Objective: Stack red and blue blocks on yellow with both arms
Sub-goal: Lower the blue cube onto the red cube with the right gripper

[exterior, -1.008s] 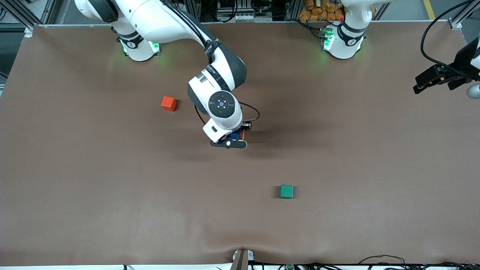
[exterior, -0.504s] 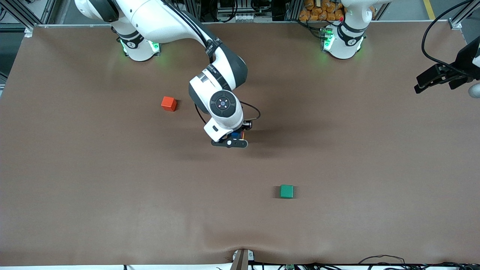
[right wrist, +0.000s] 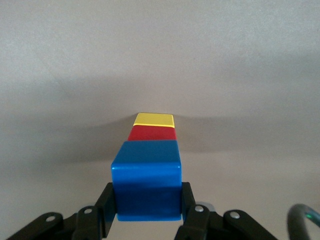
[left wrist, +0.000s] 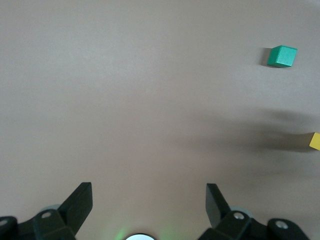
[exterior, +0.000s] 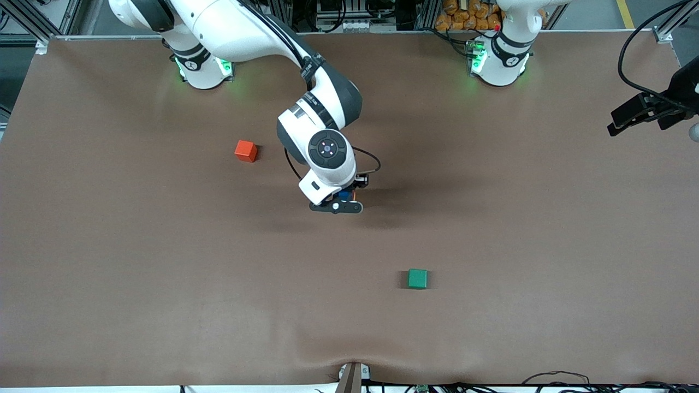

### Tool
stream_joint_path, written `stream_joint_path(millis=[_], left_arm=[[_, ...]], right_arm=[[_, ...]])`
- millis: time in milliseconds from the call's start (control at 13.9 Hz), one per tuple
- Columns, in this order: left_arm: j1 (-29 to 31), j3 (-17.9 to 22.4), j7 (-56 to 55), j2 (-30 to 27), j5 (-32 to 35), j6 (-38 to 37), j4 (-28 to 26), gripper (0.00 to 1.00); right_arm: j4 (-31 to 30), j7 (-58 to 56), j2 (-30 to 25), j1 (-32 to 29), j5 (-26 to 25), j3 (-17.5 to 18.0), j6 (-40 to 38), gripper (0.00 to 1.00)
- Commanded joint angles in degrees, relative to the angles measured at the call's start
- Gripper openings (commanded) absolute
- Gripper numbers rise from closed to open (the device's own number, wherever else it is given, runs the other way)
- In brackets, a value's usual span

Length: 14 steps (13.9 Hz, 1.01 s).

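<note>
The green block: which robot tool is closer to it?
Right. The right tool, shut on the blue block above the red block, hangs over the table's middle, not far from the green block. The left tool waits open over the left arm's end of the table.

No text, label, brand or number can be read anywhere: the cubes' faces are plain, the bench (exterior: 164, 273) bears no marking (small marks near the arm bases are too small to make out).
</note>
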Motion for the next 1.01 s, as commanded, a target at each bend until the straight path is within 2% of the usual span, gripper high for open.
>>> stream_joint_path(millis=[0,216,288,360,432,504,936], left_arm=[[0.6,-0.2,0.1,-1.0,-0.7,-0.1,-0.3,1.00],[0.6,-0.2,0.2,-1.1,-0.7,-0.1,-0.3,1.00],[0.6,-0.2,0.2,-1.1,-0.7,-0.1,-0.3,1.00],[0.6,-0.2,0.2,-1.1,-0.7,-0.1,-0.3,1.00],[0.6,-0.2,0.3,-1.1,-0.7,-0.2,-0.3,1.00],[0.6,-0.2,0.4,-1.1,-0.7,-0.2,-0.4,1.00],[0.7,-0.1,1.3,-0.9,-0.7,-0.1,-0.3,1.00]], right_arm=[[-0.5,0.8,-0.5,0.9,-1.3,-0.6,0.2,0.18],[-0.7,1.1,-0.5,0.9,-1.2,-0.5,0.0,0.28],[-0.9,1.1,-0.5,0.9,-1.2,-0.6,0.1,0.35],[-0.9,1.1,-0.5,0.8,-1.2,-0.6,0.1,0.47],[-0.9,1.1,-0.5,0.8,-1.2,-0.6,0.2,0.97],[-0.9,1.1,-0.5,0.8,-1.2,-0.5,0.3,1.00],[-0.3,0.9,-1.1,0.1,-0.9,-0.6,-0.3,1.00]])
